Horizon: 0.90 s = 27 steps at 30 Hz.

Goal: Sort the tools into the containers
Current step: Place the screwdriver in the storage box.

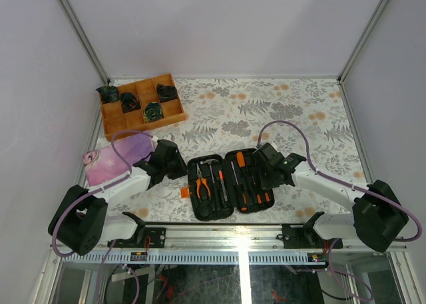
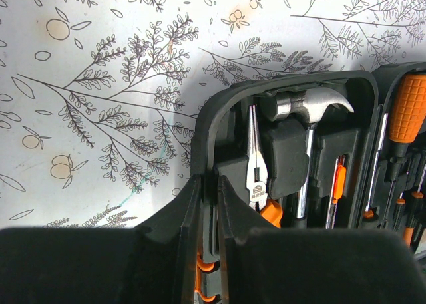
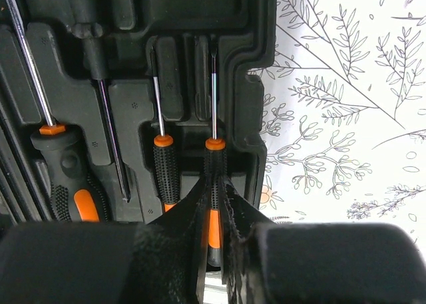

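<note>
The right fingers point(image 3: 241, 216) are pinched nearly together just above the black-and-orange handle of a thin driver point(image 3: 213, 161), not holding it. That driver lies in the outermost slot of the right half of the tool case point(image 3: 256, 84), with its shaft pointing away from the wrist. In the next slot lies a second thin driver point(image 3: 164, 161). Further in is a thicker screwdriver point(image 3: 66, 177) with a black-and-orange grip.

The left fingers point(image 2: 183, 217) are closed to a narrow slit, gripping the case's left wall between them. An orange loop point(image 2: 200, 277) shows low in the gap. Just inside that wall the pliers point(image 2: 255, 164) sit in their slot, jaws pointing away. Beside them is the hammer point(image 2: 309, 104), its steel head at the far end of the case.

In the top view the case lies open like a book on the floral worktop point(image 1: 279, 111), between the two arms and close to the near edge. Both halves hold tools. A small orange tab point(image 1: 185, 193) sticks out at its left side.

A wooden divided tray point(image 1: 110, 121) stands in the far left corner, well apart from the case, with dark bundles in some compartments. A pink cloth point(image 1: 110, 161) lies between the tray and the left arm.
</note>
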Tool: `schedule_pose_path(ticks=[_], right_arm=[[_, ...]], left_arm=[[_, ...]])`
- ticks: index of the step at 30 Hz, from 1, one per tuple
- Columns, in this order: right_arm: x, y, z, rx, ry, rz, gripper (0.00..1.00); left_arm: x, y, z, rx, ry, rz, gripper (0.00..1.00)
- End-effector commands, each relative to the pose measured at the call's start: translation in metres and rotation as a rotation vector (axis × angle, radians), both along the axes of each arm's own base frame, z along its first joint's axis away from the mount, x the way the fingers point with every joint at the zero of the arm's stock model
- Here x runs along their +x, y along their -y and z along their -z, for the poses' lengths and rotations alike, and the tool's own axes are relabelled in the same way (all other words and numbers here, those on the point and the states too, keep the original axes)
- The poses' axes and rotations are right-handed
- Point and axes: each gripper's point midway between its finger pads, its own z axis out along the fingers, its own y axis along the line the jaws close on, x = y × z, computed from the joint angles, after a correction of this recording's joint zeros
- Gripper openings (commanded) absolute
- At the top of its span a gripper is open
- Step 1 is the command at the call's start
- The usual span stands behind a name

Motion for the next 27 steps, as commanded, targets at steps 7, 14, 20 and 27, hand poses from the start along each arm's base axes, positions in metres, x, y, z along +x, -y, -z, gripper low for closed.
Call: schedule_pose_path(ticks=[7, 14, 20, 27], right_arm=[[0.009, -0.005, -0.002, -0.008, -0.003, -0.011, 0.10], [0.005, -0.008, 0.001, -0.021, -0.054, -0.032, 0.09], [0.001, -0.014, 0.009, -0.037, -0.122, -0.064, 0.08], [-0.012, -0.022, 0.032, -0.037, -0.249, -0.097, 0.01]], left_arm=[[0.008, 0.003, -0.007, -0.025, 0.046, 0.004, 0.00], [0.009, 0.005, -0.009, -0.030, 0.048, 0.014, 0.00], [0.010, 0.007, -0.012, -0.031, 0.055, 0.032, 0.00], [0.011, 0.015, -0.012, -0.036, 0.048, 0.081, 0.00]])
